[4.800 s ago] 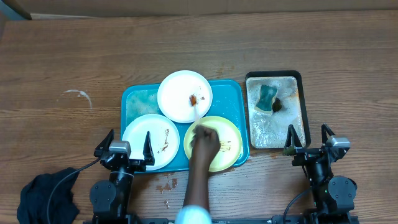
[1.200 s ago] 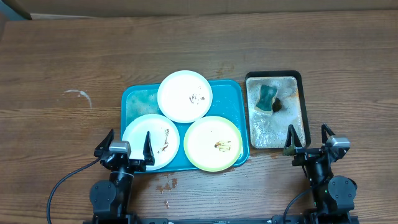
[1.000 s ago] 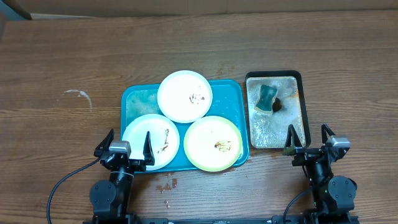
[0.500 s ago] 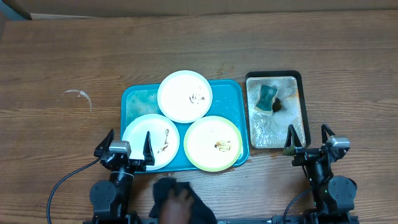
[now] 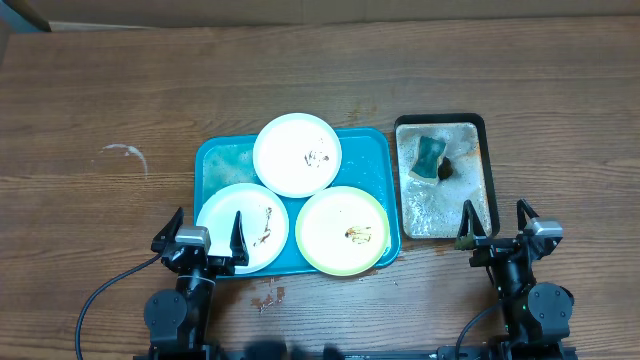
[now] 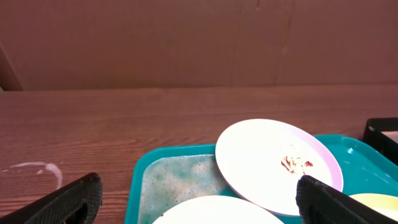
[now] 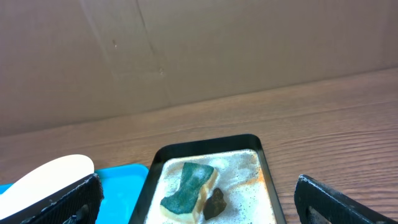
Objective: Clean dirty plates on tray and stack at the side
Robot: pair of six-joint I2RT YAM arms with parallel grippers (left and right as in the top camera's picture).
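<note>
Overhead: the left fingers [image 5: 237, 238] are spread wide and empty, straddling the near left corner of the tray [image 5: 215, 165], which holds three smeared plates [image 5: 297, 152] ahead of them. The right fingers [image 5: 467, 224], likewise released, point at a black tray [image 5: 441, 118]. Left wrist: tray and plates lie between and beyond the fingers. Right wrist: a sponge [image 7: 186, 183] sits ahead, between the fingers.

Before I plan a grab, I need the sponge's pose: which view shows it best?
The right wrist view: the sponge lies large in the foamy black tray. Overhead shows it small, from above. The left wrist view catches only that tray's corner, no sponge.
</note>
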